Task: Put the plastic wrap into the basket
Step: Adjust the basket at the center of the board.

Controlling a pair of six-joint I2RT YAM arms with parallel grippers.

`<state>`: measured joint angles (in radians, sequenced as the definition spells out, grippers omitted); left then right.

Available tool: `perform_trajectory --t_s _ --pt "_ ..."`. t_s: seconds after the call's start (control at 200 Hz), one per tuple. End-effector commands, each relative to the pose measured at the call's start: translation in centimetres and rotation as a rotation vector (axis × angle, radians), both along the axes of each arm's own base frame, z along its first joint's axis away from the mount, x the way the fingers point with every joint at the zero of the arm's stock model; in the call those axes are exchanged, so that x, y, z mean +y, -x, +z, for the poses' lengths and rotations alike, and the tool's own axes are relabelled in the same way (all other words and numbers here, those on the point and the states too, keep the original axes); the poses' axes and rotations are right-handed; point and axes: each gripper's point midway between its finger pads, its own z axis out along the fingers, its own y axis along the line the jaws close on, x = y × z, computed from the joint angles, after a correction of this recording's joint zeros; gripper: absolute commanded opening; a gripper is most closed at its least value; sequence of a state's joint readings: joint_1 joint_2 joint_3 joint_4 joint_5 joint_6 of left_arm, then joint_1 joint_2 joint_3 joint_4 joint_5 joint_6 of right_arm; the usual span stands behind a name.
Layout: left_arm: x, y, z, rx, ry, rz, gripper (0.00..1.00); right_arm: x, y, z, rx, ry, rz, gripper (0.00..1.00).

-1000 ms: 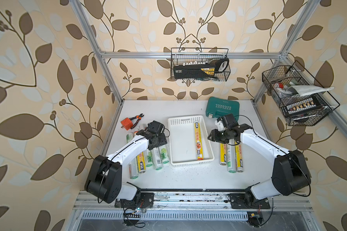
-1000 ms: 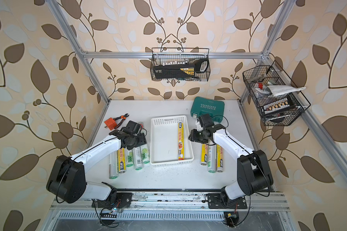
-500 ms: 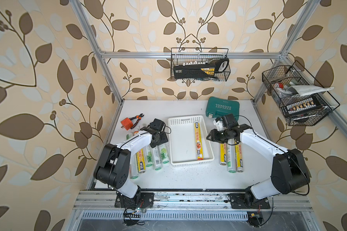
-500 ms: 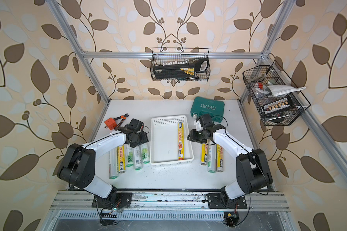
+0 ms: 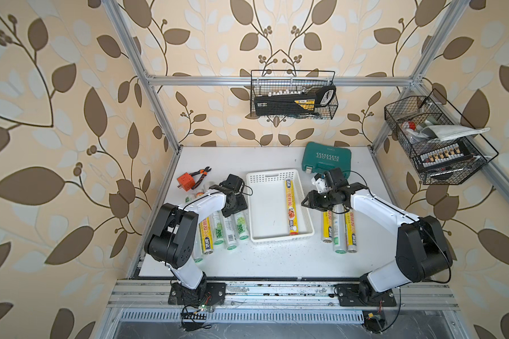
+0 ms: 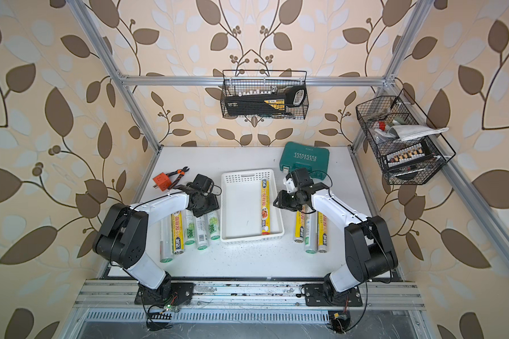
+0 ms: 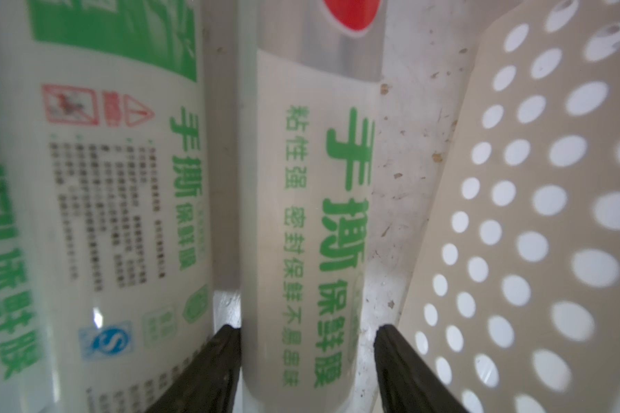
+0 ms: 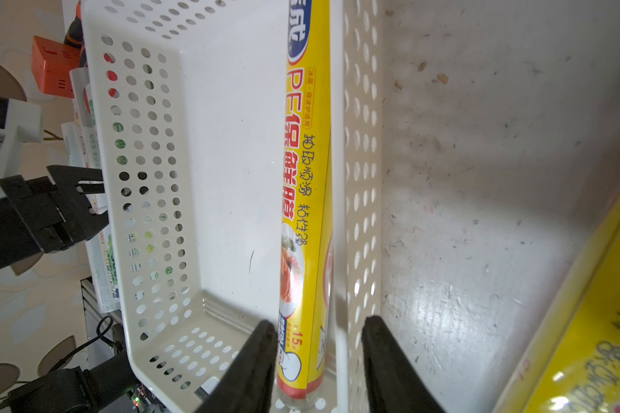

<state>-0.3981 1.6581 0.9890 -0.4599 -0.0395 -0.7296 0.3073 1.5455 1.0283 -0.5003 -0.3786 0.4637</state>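
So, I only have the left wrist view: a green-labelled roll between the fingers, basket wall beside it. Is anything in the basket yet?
Observer: Yes, one yellow roll lies in the basket, along the wall on the right arm's side.
Operator: And the right gripper?
Observer: The right gripper hangs over that wall, jaws apart, holding nothing.
Operator: Any rolls left on its side?
Observer: Yes, three rolls lie side by side on the table.

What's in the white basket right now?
One yellow roll lies lengthwise along the basket wall nearest the right arm. The rest of its floor shows bare; only the strip under the roll is hidden.
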Motion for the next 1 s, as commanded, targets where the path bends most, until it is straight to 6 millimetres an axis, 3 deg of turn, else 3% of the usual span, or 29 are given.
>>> perform_trajectory --t_s 0.0,0.415,0.57,0.805,0.995 --pt "-0.6 -1.3 0.6 -0.024 0.019 -0.024 0.64 0.2 0.5 -0.9 0.033 -0.010 0.010 0.42" --pt "-1.3 -2.5 -0.8 0.007 0.012 -0.039 0.57 0.6 0.7 -1.3 0.047 -0.020 0.019 0.41" --pt "-1.4 -2.8 -0.8 0.004 0.010 -0.045 0.46 0.8 0.7 -0.9 0.039 -0.023 0.024 0.41" --pt "-1.2 -3.1 1.6 -0.034 0.003 -0.062 0.36 0.8 0.8 -0.9 0.041 -0.023 0.026 0.41" --pt "-0.3 -3.0 4.6 -0.062 -0.046 -0.064 0.35 0.9 0.8 -1.1 0.048 -0.026 0.026 0.41"
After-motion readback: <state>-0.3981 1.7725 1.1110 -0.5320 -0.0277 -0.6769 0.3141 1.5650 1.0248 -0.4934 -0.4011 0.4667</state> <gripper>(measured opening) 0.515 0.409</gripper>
